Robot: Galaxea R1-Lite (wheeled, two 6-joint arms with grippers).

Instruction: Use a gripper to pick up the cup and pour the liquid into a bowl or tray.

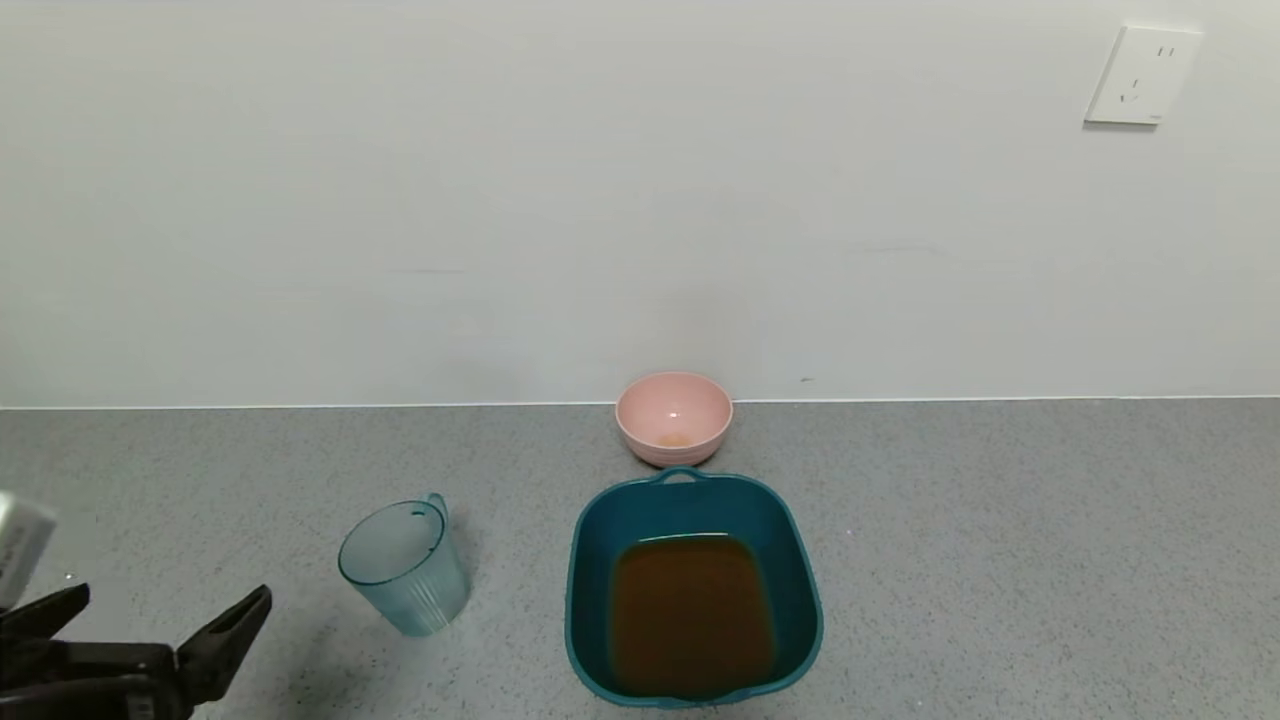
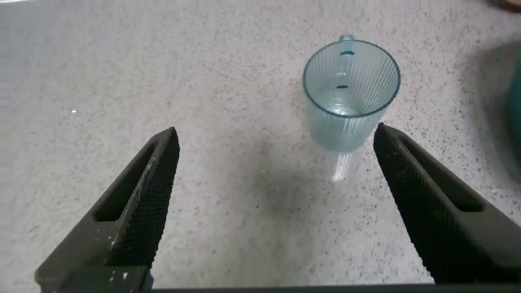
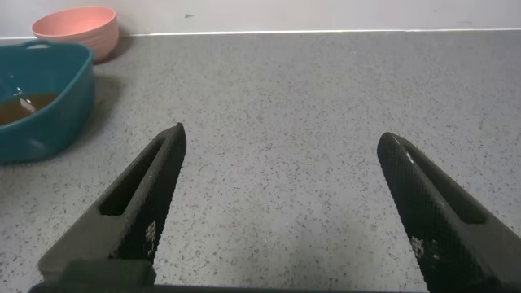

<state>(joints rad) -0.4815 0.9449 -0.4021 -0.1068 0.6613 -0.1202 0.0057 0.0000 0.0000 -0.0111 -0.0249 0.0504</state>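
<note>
One ribbed cup (image 1: 405,567) stands upright and apparently empty on the grey worktop (image 1: 1000,560), just left of the teal basin (image 1: 592,600) holding brown liquid (image 1: 690,612), a pink bowl (image 1: 673,417) behind; the left tool (image 1: 160,625), spread, is partly cut off at the frame's corner, and the right tool (image 3: 281,203), likewise spread, appears only in its wrist view.

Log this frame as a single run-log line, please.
left gripper open, off cup | cup upright, looks empty | liquid in teal basin | right gripper open, idle
</note>
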